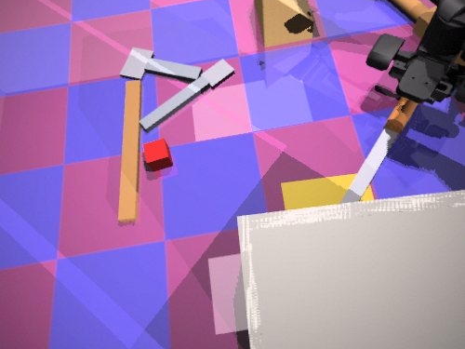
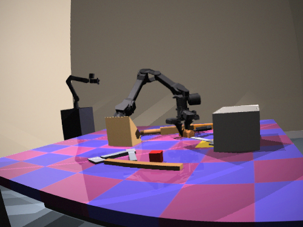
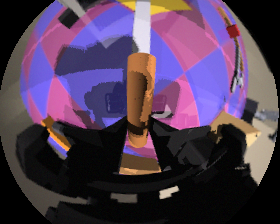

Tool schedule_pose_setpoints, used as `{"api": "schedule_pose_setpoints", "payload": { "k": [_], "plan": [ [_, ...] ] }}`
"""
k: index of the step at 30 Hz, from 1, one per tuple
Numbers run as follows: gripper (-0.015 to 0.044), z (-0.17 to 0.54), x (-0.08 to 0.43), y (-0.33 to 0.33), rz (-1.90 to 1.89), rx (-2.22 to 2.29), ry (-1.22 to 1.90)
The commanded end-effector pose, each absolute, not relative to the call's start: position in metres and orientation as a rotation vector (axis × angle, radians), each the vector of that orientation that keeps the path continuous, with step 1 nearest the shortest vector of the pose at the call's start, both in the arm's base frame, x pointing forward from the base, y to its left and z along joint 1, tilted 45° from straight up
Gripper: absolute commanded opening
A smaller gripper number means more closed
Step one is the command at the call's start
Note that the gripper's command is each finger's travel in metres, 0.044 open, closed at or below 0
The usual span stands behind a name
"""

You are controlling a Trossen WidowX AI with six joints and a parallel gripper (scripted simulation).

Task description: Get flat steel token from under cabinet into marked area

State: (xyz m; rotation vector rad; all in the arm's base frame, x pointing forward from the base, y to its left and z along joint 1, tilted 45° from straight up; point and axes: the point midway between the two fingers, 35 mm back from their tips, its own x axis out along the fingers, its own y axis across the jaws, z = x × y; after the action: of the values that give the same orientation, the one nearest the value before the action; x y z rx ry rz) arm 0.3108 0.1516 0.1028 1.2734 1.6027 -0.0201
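Note:
My gripper [image 1: 409, 100] [image 2: 185, 132] [image 3: 138, 118] is shut on the orange-brown handle [image 1: 400, 116] [image 2: 189, 133] [image 3: 141, 82] of a tool, low in front of the cabinet. The tool's flat pale-grey blade [image 1: 373, 165] [image 2: 197, 139] [image 3: 142, 27] points toward the cabinet [image 1: 353, 275] [image 2: 236, 131] and crosses the right part of the yellow marked area [image 1: 312, 194] [image 2: 203, 144] [image 3: 172, 5]. The blade's far end is hidden by the cabinet in the top view. The cabinet also covers part of the marked area there. The steel token is not visible in any view.
A wooden bar [image 1: 130, 154] [image 2: 142, 164], a red cube [image 1: 157, 154] [image 2: 156, 156] [image 3: 233, 31] and grey angled metal pieces [image 1: 172, 69] [image 2: 116, 154] lie off to one side. A wooden wedge block [image 1: 284, 23] [image 2: 119, 131] stands near the arm's base. Another wooden-handled piece [image 1: 405, 0] [image 2: 151, 132] lies behind the gripper.

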Motion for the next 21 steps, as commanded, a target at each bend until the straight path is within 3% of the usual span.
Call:
{"api": "schedule_pose_setpoints", "payload": {
  "k": [1,21],
  "plan": [
    [0.0,0.107,0.306,0.155,-0.021,1.273,1.604],
    [0.0,0.119,0.29,0.168,-0.021,1.273,1.605]
  ]
}}
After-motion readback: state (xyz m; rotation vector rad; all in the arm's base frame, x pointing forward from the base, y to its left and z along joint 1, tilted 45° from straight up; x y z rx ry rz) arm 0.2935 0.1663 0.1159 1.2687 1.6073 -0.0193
